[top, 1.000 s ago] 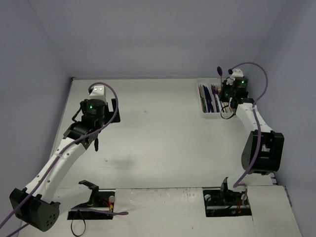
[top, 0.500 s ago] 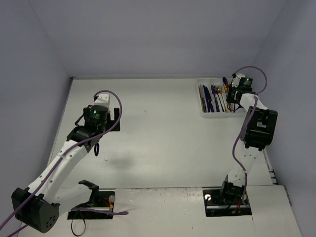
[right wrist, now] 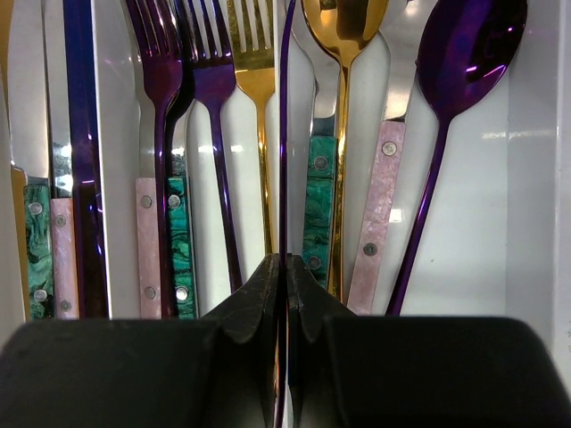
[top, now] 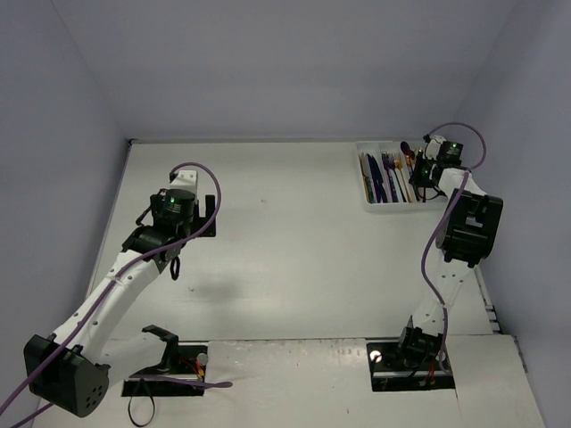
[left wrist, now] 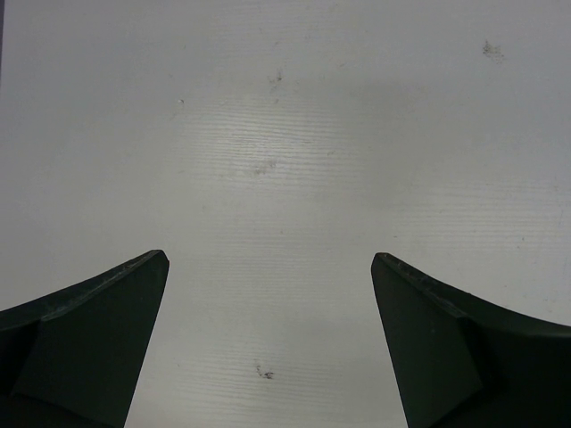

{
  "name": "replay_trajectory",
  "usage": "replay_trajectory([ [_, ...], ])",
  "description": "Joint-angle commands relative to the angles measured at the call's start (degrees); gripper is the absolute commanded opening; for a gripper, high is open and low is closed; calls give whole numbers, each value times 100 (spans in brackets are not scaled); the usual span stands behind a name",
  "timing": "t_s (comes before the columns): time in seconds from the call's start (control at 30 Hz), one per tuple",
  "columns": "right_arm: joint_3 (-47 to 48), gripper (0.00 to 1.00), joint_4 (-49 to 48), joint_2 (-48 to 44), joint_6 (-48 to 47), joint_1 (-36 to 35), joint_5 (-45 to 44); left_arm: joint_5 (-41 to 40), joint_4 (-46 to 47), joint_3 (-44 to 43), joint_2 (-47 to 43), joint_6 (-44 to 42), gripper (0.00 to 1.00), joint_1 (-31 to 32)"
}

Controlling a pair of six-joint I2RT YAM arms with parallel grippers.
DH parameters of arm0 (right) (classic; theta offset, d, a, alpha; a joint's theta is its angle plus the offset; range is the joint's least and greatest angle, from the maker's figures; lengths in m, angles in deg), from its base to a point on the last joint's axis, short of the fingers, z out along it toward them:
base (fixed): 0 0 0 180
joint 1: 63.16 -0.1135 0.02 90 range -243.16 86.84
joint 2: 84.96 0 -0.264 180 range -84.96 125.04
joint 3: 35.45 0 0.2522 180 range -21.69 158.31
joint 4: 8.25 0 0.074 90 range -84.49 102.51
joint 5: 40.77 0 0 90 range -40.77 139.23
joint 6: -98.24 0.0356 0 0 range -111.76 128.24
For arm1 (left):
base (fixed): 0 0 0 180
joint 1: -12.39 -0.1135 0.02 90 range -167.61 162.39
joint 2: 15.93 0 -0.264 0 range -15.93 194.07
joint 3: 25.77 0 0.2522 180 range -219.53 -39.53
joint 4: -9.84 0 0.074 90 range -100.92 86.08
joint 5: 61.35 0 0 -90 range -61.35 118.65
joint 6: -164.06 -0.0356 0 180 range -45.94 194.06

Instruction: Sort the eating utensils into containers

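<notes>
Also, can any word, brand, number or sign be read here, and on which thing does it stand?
No text can be read.
The utensil handles in the white tray show only rivets, no brand.
The thin purple utensil in the right gripper shows no mark.
Anything printed on the arm base plates is too small to read.

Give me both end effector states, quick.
Left end effector: open, holding nothing.
Right end effector: closed on a slim purple utensil, seen edge-on, over the tray.
</notes>
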Motion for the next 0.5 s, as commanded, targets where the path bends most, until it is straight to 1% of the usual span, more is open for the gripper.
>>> replay_trajectory([
  [0.0, 229, 0, -252, -157, -164, 152, 196, -27, 141, -183, -12, -65, 97, -33],
  [0.17, 274, 0, -245, -437, -267, 154, 302, -18, 141, -182, -14, -65, 97, -33],
  [0.47, 487, 0, -247, -581, -134, 170, 461, 1, 141, -181, -28, -56, 97, -35],
])
